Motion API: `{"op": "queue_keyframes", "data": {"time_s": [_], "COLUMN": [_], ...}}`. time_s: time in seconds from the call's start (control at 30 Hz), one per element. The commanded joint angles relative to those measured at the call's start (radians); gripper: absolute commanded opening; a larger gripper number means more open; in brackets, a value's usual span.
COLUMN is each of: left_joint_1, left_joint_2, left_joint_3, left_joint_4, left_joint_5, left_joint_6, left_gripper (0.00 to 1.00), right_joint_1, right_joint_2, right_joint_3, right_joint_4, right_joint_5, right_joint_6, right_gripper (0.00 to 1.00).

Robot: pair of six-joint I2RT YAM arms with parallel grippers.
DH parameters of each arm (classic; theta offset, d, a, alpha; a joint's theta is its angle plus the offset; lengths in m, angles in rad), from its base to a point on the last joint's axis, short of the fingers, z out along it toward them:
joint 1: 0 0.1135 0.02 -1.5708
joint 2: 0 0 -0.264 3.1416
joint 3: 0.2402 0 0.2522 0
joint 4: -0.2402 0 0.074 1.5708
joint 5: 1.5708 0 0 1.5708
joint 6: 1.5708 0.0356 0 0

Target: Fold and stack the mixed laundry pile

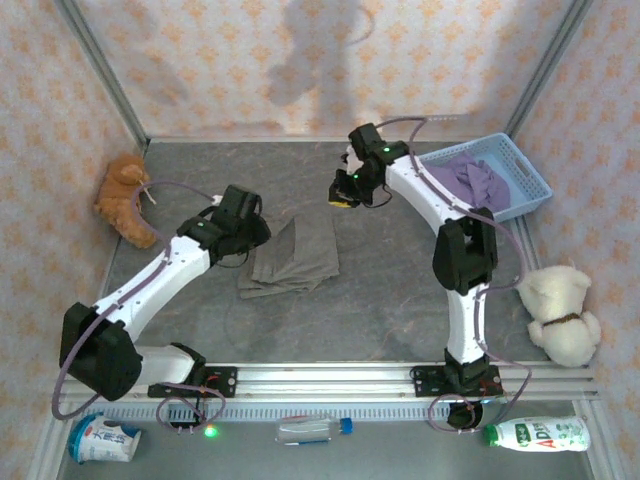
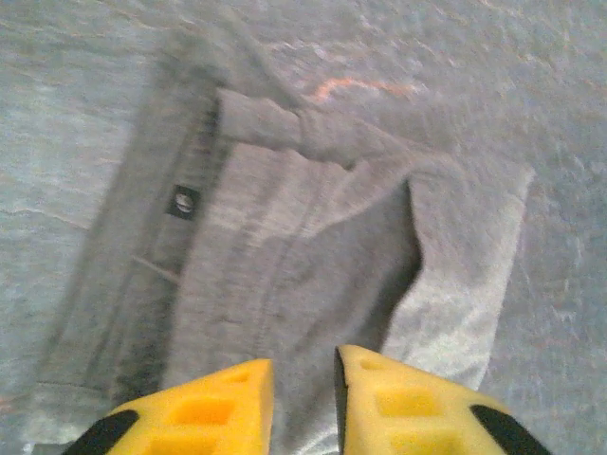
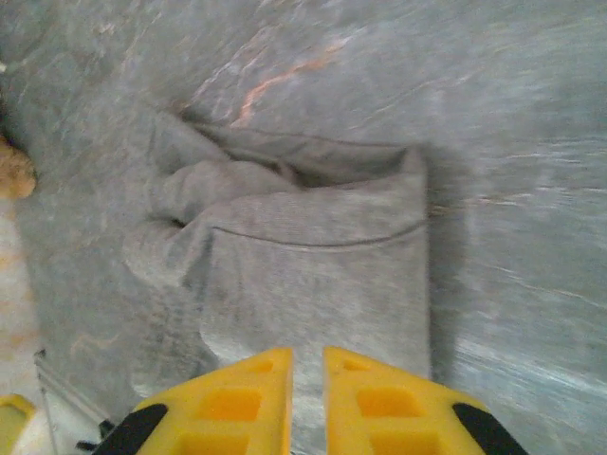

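The grey-brown trousers [image 1: 292,255] lie folded into a flat rectangle in the middle of the table. The lavender shirt [image 1: 475,180] sits crumpled inside the light blue basket [image 1: 528,168] at the back right. My left gripper [image 1: 248,222] hovers at the trousers' upper left edge. In the left wrist view its fingertips [image 2: 303,365] stand a little apart above the trousers [image 2: 285,256], holding nothing. My right gripper [image 1: 345,195] hangs just beyond the trousers' far right corner. In the right wrist view its tips [image 3: 308,358] are nearly together over the trousers [image 3: 322,275], with nothing between them.
An orange plush toy [image 1: 125,200] lies at the left wall and a cream plush toy [image 1: 560,310] at the right. Bottles [image 1: 315,429] [image 1: 540,433] and a tub [image 1: 103,440] lie in front of the rail. Bare grey table surrounds the trousers.
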Motion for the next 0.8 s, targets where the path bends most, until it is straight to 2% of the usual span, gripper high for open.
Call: {"op": "queue_keyframes", "data": {"time_s": [0.0,0.13,0.27,0.4,0.6,0.77], "left_joint_1": [-0.056,-0.076,-0.068,-0.063,-0.036,-0.013], "left_joint_2": [0.052,0.076,0.083,0.162,0.348,0.558], "left_joint_3": [-0.047,-0.127,-0.186,-0.197,-0.046,0.237], "left_joint_4": [0.068,0.066,-0.041,-0.053,-0.051,-0.083], "left_joint_5": [0.042,0.014,-0.092,-0.095,-0.151,-0.141], "left_joint_6": [-0.066,-0.11,-0.119,-0.076,0.006,0.115], "left_gripper": [0.22,0.22,0.22,0.22,0.22,0.23], "right_joint_1": [0.021,0.039,0.03,0.021,0.021,0.042], "right_joint_2": [0.071,0.157,0.231,0.243,0.129,-0.027], "right_joint_3": [0.031,0.04,0.038,0.013,-0.197,-0.443], "right_joint_4": [0.043,0.085,0.115,0.112,0.119,0.141], "right_joint_5": [-0.102,-0.106,0.002,0.047,0.111,0.099], "right_joint_6": [-0.018,0.007,0.057,0.06,0.077,0.113], "right_gripper": [0.15,0.15,0.15,0.15,0.15,0.15]}}
